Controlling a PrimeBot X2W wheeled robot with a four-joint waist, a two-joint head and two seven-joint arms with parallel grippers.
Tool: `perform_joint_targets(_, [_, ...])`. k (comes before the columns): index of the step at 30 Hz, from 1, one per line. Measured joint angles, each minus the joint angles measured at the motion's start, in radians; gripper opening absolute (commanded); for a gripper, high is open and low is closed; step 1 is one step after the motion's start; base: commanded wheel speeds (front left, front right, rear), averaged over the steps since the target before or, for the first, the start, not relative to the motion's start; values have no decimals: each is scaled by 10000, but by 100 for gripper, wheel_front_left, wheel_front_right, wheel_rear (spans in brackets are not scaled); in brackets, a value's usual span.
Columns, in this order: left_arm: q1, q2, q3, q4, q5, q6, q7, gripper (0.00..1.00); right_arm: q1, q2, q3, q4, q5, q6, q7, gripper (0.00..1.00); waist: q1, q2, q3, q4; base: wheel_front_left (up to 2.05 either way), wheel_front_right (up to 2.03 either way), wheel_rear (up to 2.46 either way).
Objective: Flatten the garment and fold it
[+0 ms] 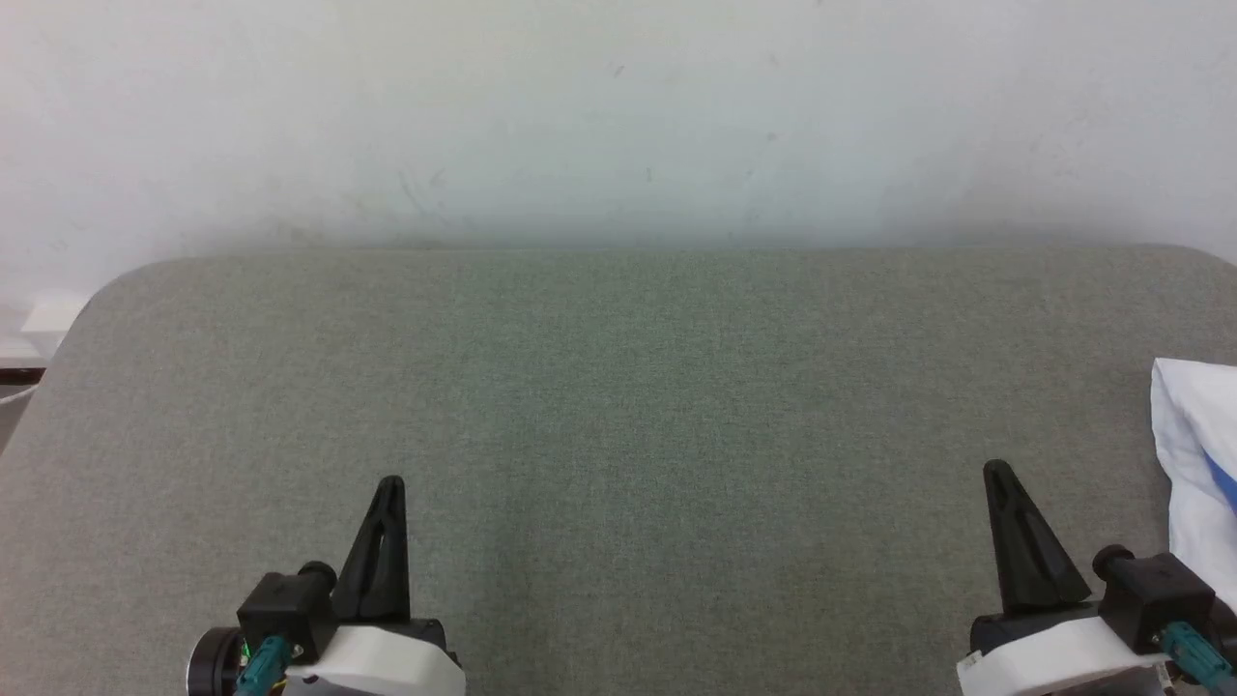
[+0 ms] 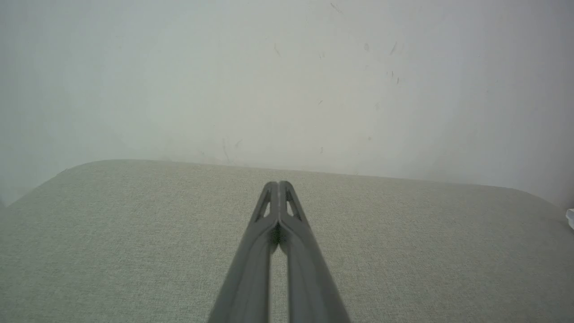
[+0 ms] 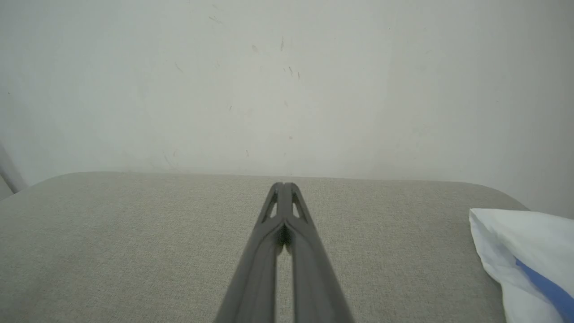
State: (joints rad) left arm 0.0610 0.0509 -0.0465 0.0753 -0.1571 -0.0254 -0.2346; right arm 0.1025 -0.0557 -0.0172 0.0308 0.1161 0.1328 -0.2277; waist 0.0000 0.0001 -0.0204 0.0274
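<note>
- While the garment (image 1: 1196, 454) lies at the right edge of the grey table (image 1: 618, 387), both grippers point toward the wall (image 1: 618, 116).
- On the left gripper (image 1: 389, 481), the jaws are pressed together, empty.
- On the right gripper (image 1: 995, 468), likewise.

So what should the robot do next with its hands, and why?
Probably open the right gripper and reach it rightward to the white-and-blue garment. Both it and the left gripper are shut on nothing above the grey table. The garment lies at the table's right edge, apart from both grippers and nearest the right one, so nothing can be flattened until it is grasped.
</note>
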Motion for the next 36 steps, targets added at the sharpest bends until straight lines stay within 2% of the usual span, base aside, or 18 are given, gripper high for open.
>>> perform_joint_targets(36, [-74,0,113,-215,451,31,727,0,-230,2,50,-65,-291,0,706,0,0,-1,64,-86,0,0,0])
